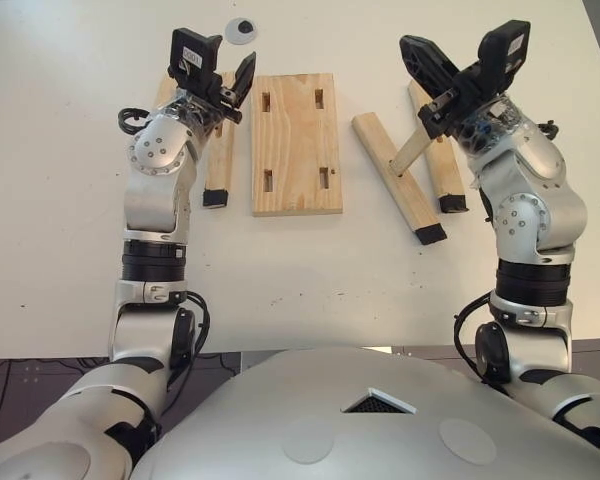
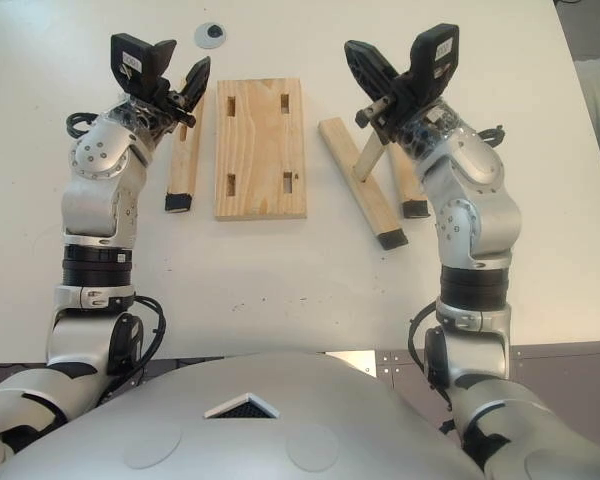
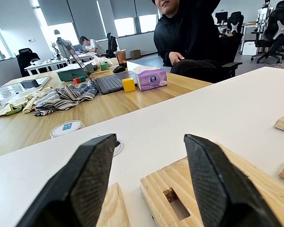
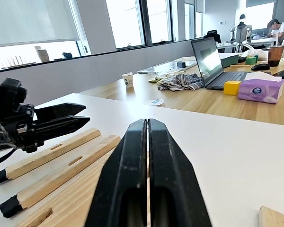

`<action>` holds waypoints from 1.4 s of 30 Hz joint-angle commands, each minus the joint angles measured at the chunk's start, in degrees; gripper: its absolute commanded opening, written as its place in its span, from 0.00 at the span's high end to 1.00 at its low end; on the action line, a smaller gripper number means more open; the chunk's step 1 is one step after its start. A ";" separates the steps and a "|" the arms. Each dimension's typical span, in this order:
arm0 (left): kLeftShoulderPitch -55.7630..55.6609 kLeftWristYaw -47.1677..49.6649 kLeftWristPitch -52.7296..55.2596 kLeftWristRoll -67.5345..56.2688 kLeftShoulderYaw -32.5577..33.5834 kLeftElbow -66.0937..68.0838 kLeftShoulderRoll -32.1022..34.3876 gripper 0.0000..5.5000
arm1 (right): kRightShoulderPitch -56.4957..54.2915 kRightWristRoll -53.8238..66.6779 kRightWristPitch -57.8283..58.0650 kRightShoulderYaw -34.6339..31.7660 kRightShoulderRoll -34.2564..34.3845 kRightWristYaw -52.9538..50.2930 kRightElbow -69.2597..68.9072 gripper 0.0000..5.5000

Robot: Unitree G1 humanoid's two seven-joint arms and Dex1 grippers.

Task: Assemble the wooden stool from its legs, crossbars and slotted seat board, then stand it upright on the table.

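The white table (image 1: 70, 150) takes up most of the head view. In the upper middle of the frame the slotted seat board (image 1: 295, 150) lies flat, its four slots facing up. Left of it, the left pair of legs (image 1: 218, 160) lies side by side, black caps toward the lower frame. Right of the board are a slanted leg (image 1: 400, 185) and, beyond it, an outer leg (image 1: 442, 170). The left gripper (image 3: 149, 142) hangs over the left pair's upper ends, fingers wide apart and empty. The right gripper (image 1: 412, 50), upper right, has its fingers pressed together. A thin crossbar (image 1: 412, 150) slants from beneath it onto the slanted leg. A small round disc (image 1: 242, 30) sits at the top edge.
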 commanded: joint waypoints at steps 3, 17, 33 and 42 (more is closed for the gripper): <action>-0.62 -0.04 0.12 0.31 0.65 0.03 0.63 0.52 | -3.43 8.76 8.26 -3.61 2.74 -3.54 -3.52 0.99; 6.54 3.25 1.04 0.14 2.04 -5.37 -0.48 0.52 | 3.31 11.90 23.76 -9.54 -23.31 -3.30 -8.30 0.71; 6.07 2.73 2.03 0.33 1.66 -5.59 -0.11 0.52 | 16.25 1.97 29.36 5.88 -26.48 3.14 -14.44 0.30; 6.44 2.67 1.63 1.01 1.23 -5.23 -0.12 0.52 | 11.78 4.46 32.50 3.22 -22.90 1.24 -17.99 0.30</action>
